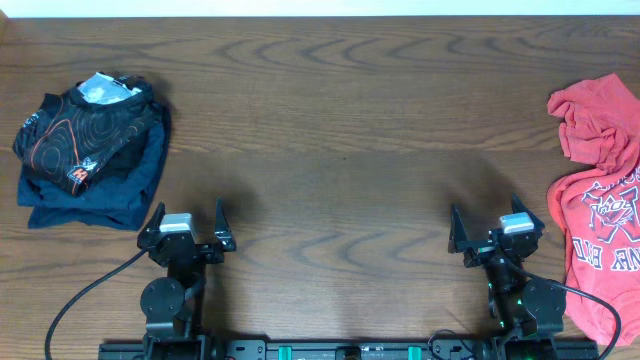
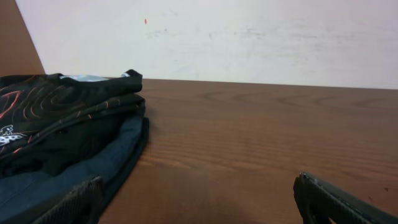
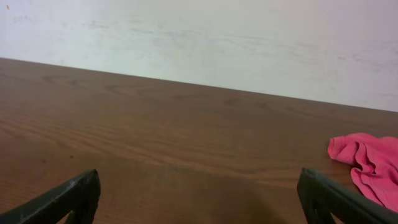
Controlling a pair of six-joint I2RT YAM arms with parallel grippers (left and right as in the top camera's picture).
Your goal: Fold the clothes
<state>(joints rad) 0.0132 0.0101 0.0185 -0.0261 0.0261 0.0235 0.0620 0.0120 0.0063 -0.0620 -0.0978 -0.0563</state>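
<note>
Coral-red T-shirt lies crumpled on grainy wooden table.

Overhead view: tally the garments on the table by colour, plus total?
coral-red T-shirt: 1
black garment with orange contour lines: 1
navy-blue garment: 1
Total: 3
</note>
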